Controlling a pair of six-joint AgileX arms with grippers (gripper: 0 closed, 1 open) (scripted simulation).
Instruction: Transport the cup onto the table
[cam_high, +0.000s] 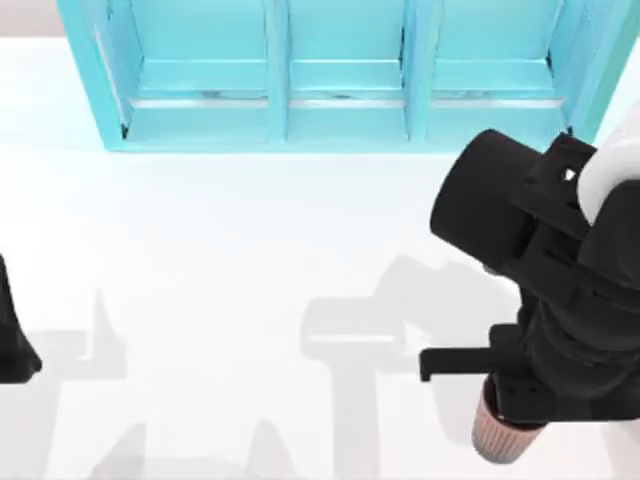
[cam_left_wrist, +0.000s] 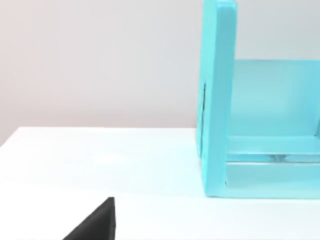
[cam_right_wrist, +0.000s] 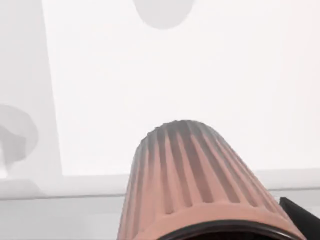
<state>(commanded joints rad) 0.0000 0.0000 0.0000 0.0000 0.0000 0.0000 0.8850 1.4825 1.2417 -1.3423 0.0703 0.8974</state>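
right gripper (cam_high: 505, 400) pinching the cup (cam_high: 497, 432) at lower right, above the table (cam_high: 250, 250) | left gripper (cam_high: 15, 340) parked at left edge, fingers untellable | shelf (cam_high: 340, 70) at top | risk: early release tips cup

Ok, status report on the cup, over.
Right gripper near the table's right front, carrying the cup. Left arm parked at left edge. Teal shelf at the back, clear of the path.

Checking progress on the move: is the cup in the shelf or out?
Out: the cup is under the right gripper, above the table.
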